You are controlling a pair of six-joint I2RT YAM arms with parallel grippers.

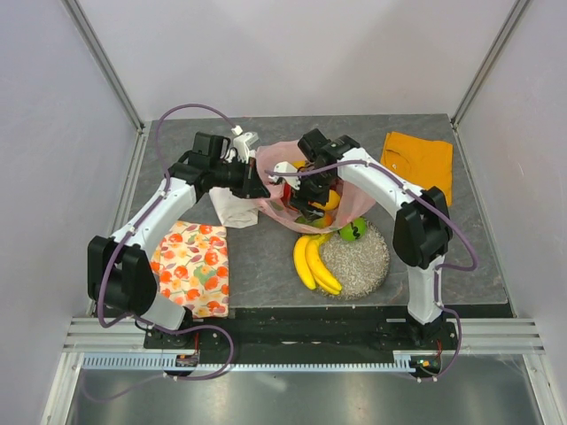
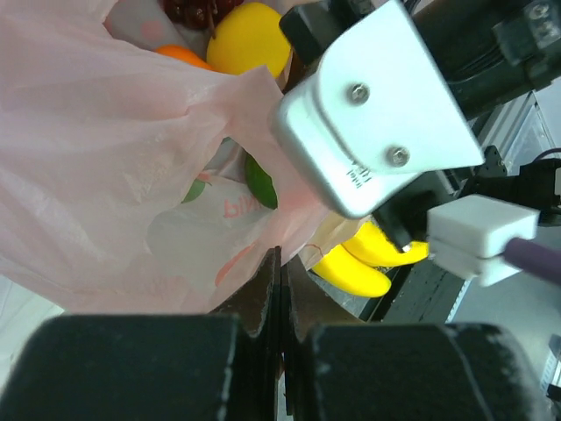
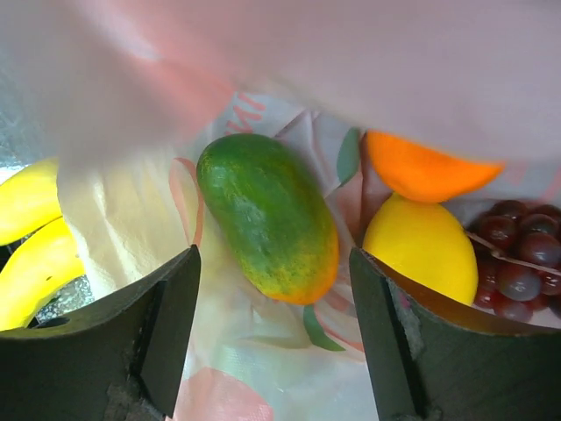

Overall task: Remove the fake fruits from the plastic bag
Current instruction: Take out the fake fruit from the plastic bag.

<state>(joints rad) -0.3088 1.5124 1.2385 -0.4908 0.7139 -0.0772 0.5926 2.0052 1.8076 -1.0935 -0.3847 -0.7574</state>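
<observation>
The pink plastic bag (image 1: 282, 168) lies open at mid table. My left gripper (image 1: 263, 184) is shut on the bag's edge; in the left wrist view the film (image 2: 114, 158) runs down into the closed fingertips (image 2: 280, 263). My right gripper (image 1: 306, 197) is open inside the bag, its jaws either side of the red-green mango (image 3: 267, 215) without touching it. The orange (image 3: 425, 167), yellow fruit (image 3: 421, 246) and purple grapes (image 3: 517, 254) lie in the bag beside it. The banana bunch (image 1: 312, 261) lies on the left edge of the dish outside. The green round fruit (image 1: 353, 230) sits on the dish.
A glittery silver dish (image 1: 363, 266) lies partly under the bananas. A fruit-patterned cloth (image 1: 192, 266) lies at front left, a white cloth (image 1: 232, 208) under the left arm, an orange cloth (image 1: 418, 159) at back right. White walls enclose the table.
</observation>
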